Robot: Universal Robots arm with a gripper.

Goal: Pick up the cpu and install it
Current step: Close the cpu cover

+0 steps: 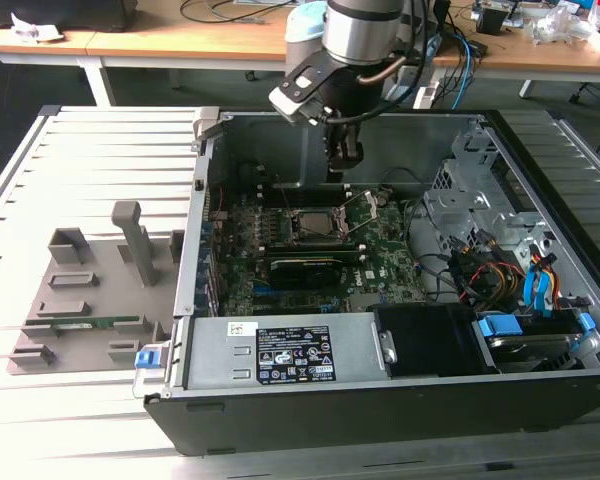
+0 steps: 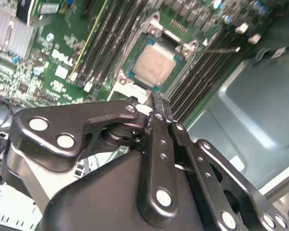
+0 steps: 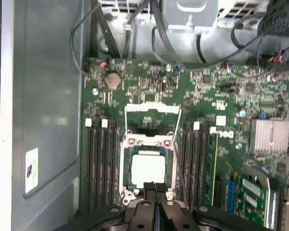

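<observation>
Quick status from us: the pick-up part looks done. In both wrist views we see the cpu [image 3: 148,171] lying flat in the socket [image 3: 124,168], silver top up and green edge showing all round, square to the frame as far as we can tell. It isn't hanging from anything.

The hand [image 3: 156,186] hovers well above the socket with its fingers [image 2: 157,144] pressed together and nothing between them, so it's empty. We can tell from these shots that the tips don't touch the socket rim but float well above it.

In the exterior view the hand sits a bit above the middle of the frame, inside the open case [image 1: 380,410], with the socket right at the centre under it.

What's left, we reckon: the bracket [image 3: 153,108] is still flipped up off the chip and its thin lever arms stand free, so nothing clamps the cpu yet. Placed, not locked.
</observation>
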